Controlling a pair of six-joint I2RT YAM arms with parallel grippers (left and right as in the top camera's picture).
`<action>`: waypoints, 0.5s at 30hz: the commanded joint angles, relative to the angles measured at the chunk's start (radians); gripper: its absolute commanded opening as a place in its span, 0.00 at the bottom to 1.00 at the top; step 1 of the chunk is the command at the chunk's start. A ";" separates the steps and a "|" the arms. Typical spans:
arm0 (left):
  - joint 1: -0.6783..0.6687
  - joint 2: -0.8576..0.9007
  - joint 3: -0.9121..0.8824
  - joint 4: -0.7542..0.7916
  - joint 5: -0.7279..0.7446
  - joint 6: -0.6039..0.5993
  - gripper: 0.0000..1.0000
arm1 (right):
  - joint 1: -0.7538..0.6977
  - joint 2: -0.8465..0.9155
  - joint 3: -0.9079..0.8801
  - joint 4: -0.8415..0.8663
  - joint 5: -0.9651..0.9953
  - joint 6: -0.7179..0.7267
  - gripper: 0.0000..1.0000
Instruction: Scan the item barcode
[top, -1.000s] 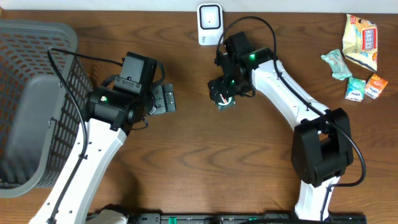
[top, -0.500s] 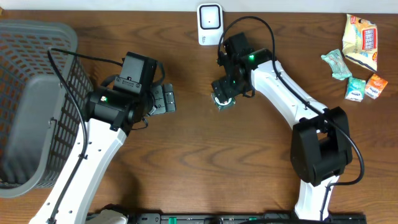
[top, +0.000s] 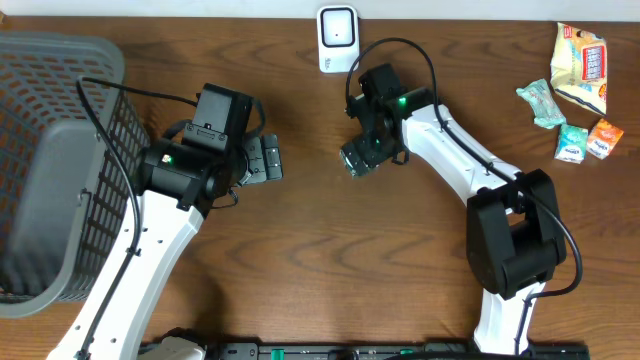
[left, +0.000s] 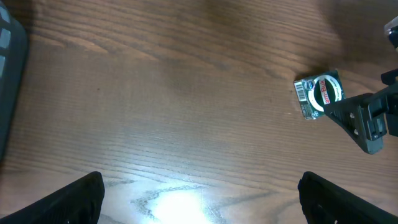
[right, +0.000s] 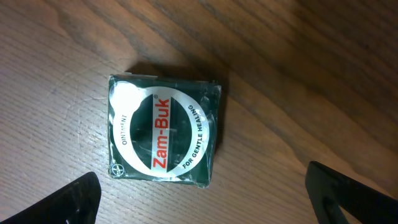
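Right arm (top: 450, 150) edges up-left above the box (right: 165, 138); both pairs of jaws gape wide, empty. Pickup and the pass before the scanner (top: 338, 38) are not yet done.

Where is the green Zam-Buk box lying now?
In the overhead view the Zam-Buk box lies on the table near the middle, below the white device and under the right gripper, not held.

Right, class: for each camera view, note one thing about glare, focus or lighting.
Left wrist: a white glare patch washes out the table near the bottom edge. Right wrist: the Zam-Buk box is sharp and its label readable, while the jaws in the bottom corners are blurred. Overhead: even light, no strong glare.
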 joint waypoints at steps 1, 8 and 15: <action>-0.004 -0.002 0.015 0.000 0.005 0.006 0.98 | 0.006 0.010 -0.010 0.011 -0.027 -0.014 0.99; -0.004 -0.002 0.015 0.000 0.005 0.006 0.98 | 0.007 0.010 -0.011 0.019 -0.051 -0.032 0.99; -0.004 -0.002 0.015 0.000 0.005 0.006 0.98 | 0.007 0.010 -0.013 0.032 -0.051 -0.036 0.99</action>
